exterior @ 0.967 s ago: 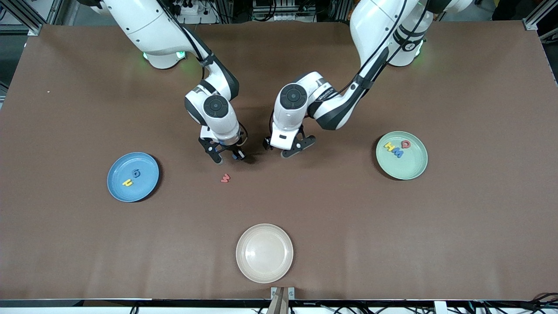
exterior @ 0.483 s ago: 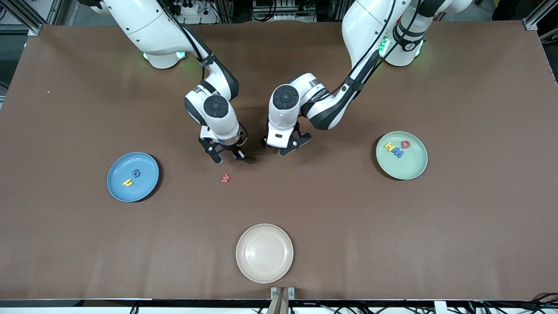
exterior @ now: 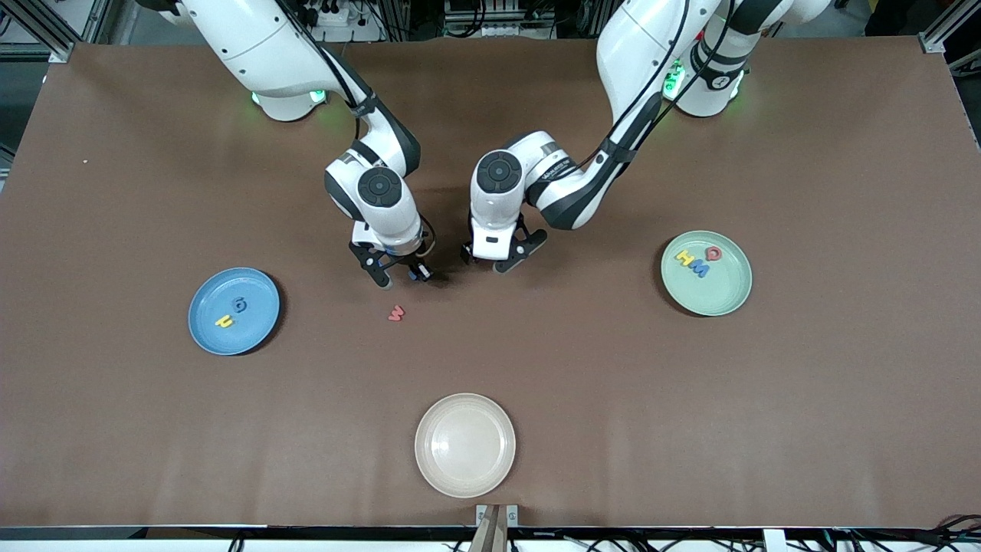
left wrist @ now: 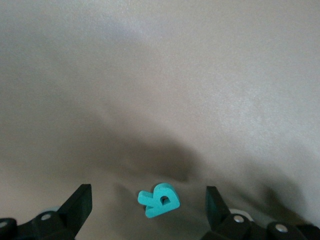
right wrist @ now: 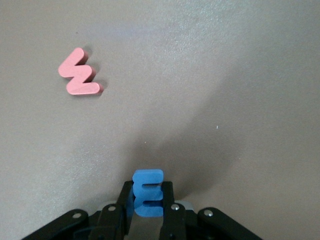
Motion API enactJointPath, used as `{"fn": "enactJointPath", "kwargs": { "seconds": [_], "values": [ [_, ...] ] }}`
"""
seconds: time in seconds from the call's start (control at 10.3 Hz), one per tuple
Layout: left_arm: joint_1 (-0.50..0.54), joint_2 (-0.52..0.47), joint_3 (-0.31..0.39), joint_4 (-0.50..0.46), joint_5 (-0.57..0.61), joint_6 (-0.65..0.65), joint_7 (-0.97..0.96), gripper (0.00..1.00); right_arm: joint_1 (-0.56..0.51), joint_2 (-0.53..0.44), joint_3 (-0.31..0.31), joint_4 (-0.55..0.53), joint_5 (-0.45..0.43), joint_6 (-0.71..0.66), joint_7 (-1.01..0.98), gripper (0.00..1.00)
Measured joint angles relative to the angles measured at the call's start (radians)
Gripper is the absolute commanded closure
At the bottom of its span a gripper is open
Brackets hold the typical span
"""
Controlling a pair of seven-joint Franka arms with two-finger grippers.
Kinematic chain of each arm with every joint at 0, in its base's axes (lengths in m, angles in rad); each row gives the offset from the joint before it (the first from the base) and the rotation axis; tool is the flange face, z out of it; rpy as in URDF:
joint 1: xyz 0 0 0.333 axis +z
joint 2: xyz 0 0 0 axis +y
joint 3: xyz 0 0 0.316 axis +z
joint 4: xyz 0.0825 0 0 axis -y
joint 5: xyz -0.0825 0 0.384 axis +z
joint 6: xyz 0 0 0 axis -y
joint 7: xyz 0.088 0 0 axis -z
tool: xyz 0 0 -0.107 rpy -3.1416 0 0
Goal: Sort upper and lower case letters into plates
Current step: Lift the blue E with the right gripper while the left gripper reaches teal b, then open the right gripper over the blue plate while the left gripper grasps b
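Right wrist view: right hand [right wrist: 146, 212] pinches blue letter [right wrist: 148, 199] above bench [exterior: 690, 399]; carry level to its plate. Left hand [left wrist: 147, 212], fingers spread, straddles teal letter [left wrist: 160, 199] lying flat; descend centred before closing.

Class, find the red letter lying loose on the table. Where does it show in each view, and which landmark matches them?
Front view: red letter on the table, just nearer the camera than the right hand.
Right wrist view: red letter on the table, apart from the right hand gripping a blue letter.
Left wrist view: not in it.
Shared landmark: the right hand.
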Motion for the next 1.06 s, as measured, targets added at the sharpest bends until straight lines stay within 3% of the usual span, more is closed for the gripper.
{"fn": "enactJointPath", "kwargs": {
  "seconds": [0.19,0.29,0.48,0.77,0.87,1.06],
  "values": [
    [-0.003,0.033,0.000,0.000,0.005,0.030,-0.018,0.00,-0.004,-0.003,-0.006,0.007,-0.018,-0.044,-0.045,1.00],
    [-0.005,0.050,0.000,0.001,0.005,0.048,-0.025,0.00,-0.081,-0.011,-0.009,0.014,-0.056,-0.136,-0.141,1.00],
    [-0.008,0.056,0.000,0.004,0.005,0.055,-0.029,0.00,-0.207,-0.013,0.000,0.014,-0.081,-0.159,-0.254,1.00],
    [-0.013,0.057,0.001,0.006,0.005,0.055,-0.048,0.00,-0.212,-0.017,-0.003,0.014,-0.096,-0.171,-0.270,1.00],
    [-0.015,0.057,0.000,0.006,0.005,0.055,-0.052,0.02,-0.225,-0.029,-0.008,0.016,-0.098,-0.190,-0.293,1.00],
    [-0.016,0.057,0.001,0.006,0.005,0.054,-0.053,0.24,-0.270,-0.083,-0.012,0.027,-0.100,-0.278,-0.371,1.00]
  ]
}}
